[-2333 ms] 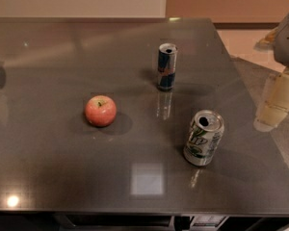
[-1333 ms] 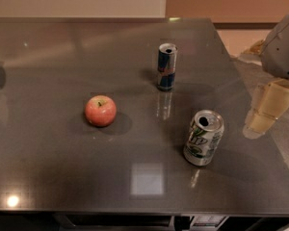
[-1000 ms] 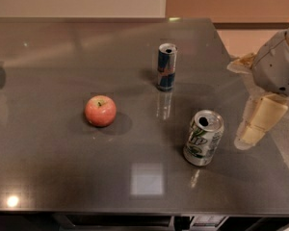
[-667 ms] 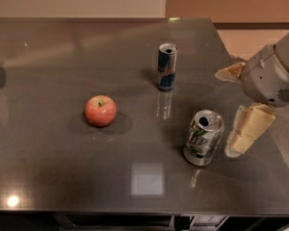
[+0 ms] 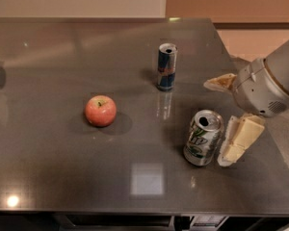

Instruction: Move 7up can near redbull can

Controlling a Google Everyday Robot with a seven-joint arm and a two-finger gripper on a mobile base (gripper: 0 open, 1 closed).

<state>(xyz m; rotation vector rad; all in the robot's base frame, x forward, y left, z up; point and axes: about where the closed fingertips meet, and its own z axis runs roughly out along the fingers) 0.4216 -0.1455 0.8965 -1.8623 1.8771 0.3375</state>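
The apple (image 5: 100, 110) lies well left of the fingers (image 5: 241, 137), and the redbull can (image 5: 166, 67) stands upright, left of the upper one. The gripper (image 5: 217, 121) has come in from the right with its fingers spread apart. The 7up can (image 5: 203, 137) now stands just beside the lower finger, so the grasp seems close.

Gripper (image 5: 227, 112) spread wide above the table (image 5: 62, 177) edge; 7up can (image 5: 203, 137) just beside its lower finger, redbull can (image 5: 166, 67) farther off, apple (image 5: 100, 110) well apart

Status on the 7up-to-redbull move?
Done: approach only. In hand: the gripper, open, sits beside the 7up can, not gripping it. Left: grasp, then carry it to the redbull can, standing apart farther back on the table.
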